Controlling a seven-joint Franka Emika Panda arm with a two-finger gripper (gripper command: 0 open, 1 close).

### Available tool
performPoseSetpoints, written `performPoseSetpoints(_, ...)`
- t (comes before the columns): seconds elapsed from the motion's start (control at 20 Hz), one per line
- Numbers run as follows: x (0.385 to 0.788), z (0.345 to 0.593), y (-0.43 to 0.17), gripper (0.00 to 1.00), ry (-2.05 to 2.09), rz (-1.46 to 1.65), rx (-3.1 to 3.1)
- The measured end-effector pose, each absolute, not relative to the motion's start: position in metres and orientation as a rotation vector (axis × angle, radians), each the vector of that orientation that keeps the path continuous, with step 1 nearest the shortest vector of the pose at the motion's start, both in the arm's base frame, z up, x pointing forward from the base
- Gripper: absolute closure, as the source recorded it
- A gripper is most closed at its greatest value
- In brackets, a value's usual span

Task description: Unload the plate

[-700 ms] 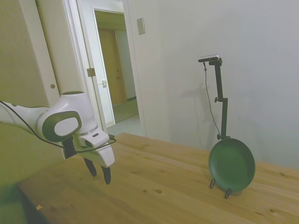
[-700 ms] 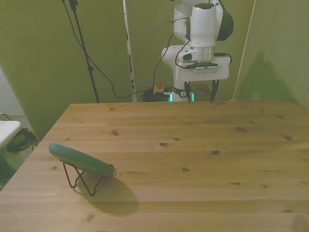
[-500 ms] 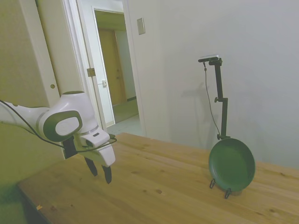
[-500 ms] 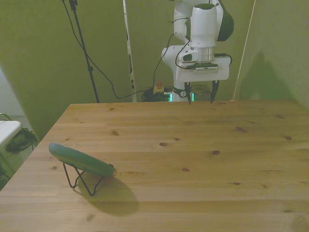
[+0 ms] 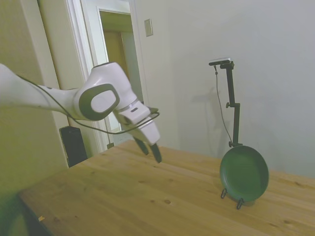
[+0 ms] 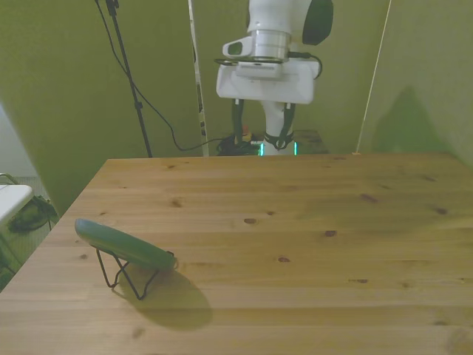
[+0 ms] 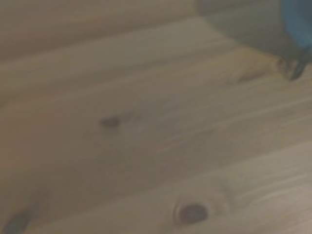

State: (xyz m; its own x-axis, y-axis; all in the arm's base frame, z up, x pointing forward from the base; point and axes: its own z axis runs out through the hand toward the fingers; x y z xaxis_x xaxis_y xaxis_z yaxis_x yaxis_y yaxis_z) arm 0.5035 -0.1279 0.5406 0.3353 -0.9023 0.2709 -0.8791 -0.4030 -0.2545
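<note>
Plate (image 5: pixel 244 173) leans nearly upright in a thin black wire stand (image 6: pixel 126 274) near the table's (image 6: pixel 295 222) edge at the front view's left. The gripper (image 5: pixel 149 148) hangs well apart from it, above the table's back part, fingers spread wide and empty. This looks like the approach step; next it must reach the plate's rim and close there.

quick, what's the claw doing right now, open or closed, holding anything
Claw: open, holding nothing, up in the air, well short of the plate on its stand.
</note>
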Motion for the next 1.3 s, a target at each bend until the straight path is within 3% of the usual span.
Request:
performPoseSetpoints(0.4,0.542,0.585,-0.273,0.00,1.965,-0.749,-2.297)
performPoseSetpoints(0.55,0.552,0.599,-0.280,0.00,1.963,-0.729,-2.291)
performPoseSetpoints(0.9,0.592,0.568,-0.267,0.00,1.974,-0.762,-2.094)
performPoseSetpoints(1.3,0.608,0.553,-0.292,0.00,1.998,-0.846,-1.856)
